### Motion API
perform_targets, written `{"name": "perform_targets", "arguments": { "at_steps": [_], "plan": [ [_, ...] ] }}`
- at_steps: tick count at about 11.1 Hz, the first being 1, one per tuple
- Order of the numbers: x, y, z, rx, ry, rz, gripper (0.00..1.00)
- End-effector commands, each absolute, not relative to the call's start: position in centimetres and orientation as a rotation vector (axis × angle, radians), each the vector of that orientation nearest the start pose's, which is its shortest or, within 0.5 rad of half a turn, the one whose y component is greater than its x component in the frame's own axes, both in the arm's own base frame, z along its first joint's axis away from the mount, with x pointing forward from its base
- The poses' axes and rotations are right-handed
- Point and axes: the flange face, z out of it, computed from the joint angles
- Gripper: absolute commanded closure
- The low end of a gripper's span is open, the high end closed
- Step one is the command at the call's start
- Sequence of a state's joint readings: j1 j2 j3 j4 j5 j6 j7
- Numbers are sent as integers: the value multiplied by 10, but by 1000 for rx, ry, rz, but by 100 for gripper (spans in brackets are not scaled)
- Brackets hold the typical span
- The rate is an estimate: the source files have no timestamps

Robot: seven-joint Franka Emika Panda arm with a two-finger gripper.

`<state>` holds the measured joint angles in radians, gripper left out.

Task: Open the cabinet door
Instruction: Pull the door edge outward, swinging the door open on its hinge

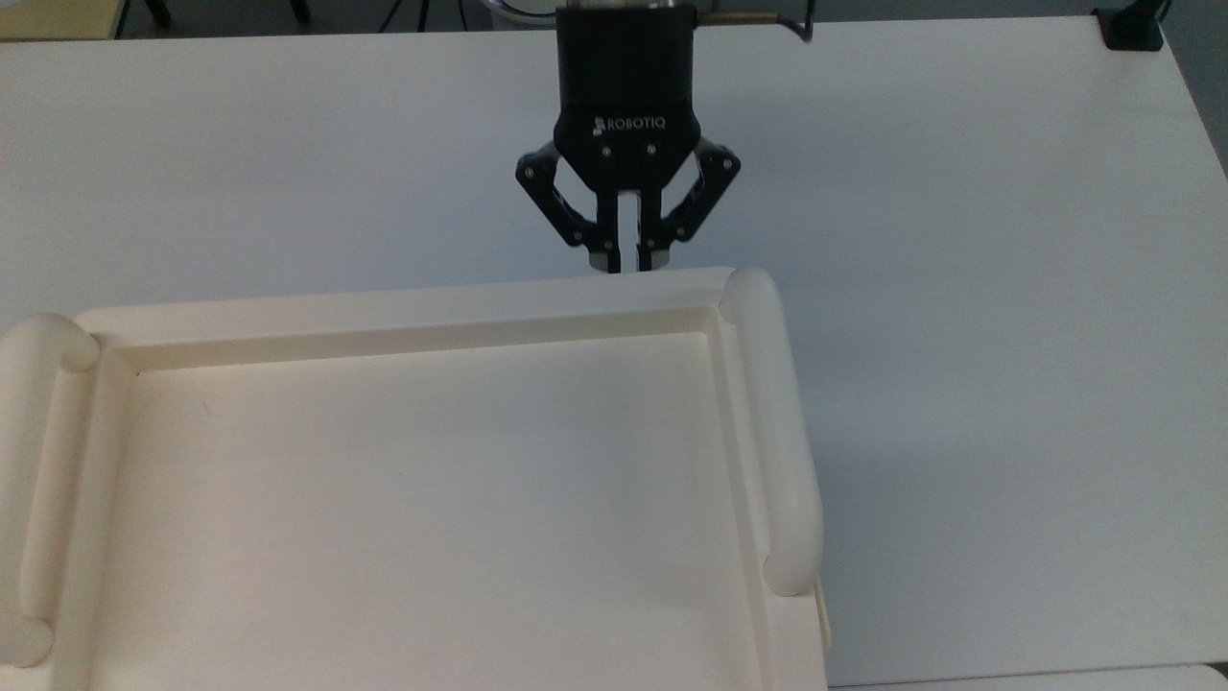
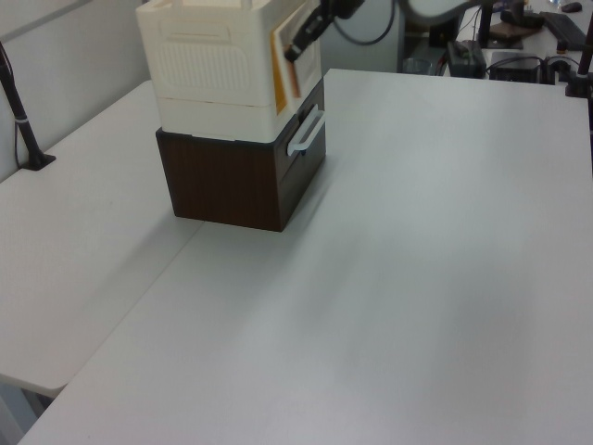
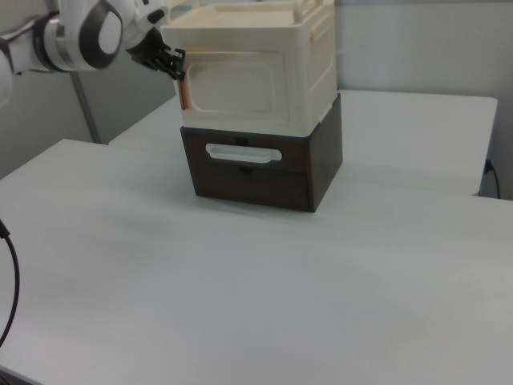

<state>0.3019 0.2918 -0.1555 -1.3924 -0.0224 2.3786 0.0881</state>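
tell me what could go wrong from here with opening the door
1. The gripper pinches the cabinet door with just its fingertips, near one edge; it might slip off while pulling.
2. The cabinet top sits skewed to the table edge in the top view; pulling may turn the whole cabinet instead of swinging the door.

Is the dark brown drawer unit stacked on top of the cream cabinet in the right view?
No, the cream cabinet sits on top of the dark brown drawer unit.

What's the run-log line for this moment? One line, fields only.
step: open door | hand: shut on cabinet door at its edge | cabinet door: slightly ajar | drawer handle: untouched
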Motion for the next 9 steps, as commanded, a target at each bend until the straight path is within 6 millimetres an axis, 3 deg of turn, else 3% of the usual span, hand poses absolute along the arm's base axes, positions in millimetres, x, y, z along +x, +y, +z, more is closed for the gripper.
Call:
{"name": "perform_targets", "arguments": {
  "at_steps": [1,3,5,7,9],
  "plan": [
    [624,67,658,-2985,-234,-767,76],
    [597,39,660,-3040,-214,-499,0],
    [571,6,656,-3068,-277,-261,0],
    [543,-20,667,-3068,-214,-146,0],
    [526,-38,659,-3061,-148,34,0]
  ]
}}
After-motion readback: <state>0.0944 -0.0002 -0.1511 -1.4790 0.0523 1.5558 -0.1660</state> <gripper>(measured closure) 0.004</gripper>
